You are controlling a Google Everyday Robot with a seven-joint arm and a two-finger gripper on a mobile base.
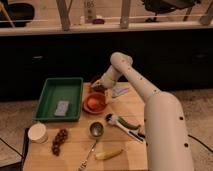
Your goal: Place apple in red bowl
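Note:
The red bowl (95,106) sits on the wooden table (75,155), just right of the green tray. A small round orange shape inside it looks like the apple (92,102), resting in the bowl. My gripper (98,89) is at the end of the white arm, just over the bowl's back rim, close above the apple. Whether it touches the apple cannot be made out.
A green tray (52,89) holding a grey card stands at the left. A white tub (37,132), dark grapes (59,141), a metal cup (96,129), a utensil (88,153), a banana (108,154) and a green-and-white tool (125,126) lie in front. A pale packet (120,91) lies right of the gripper.

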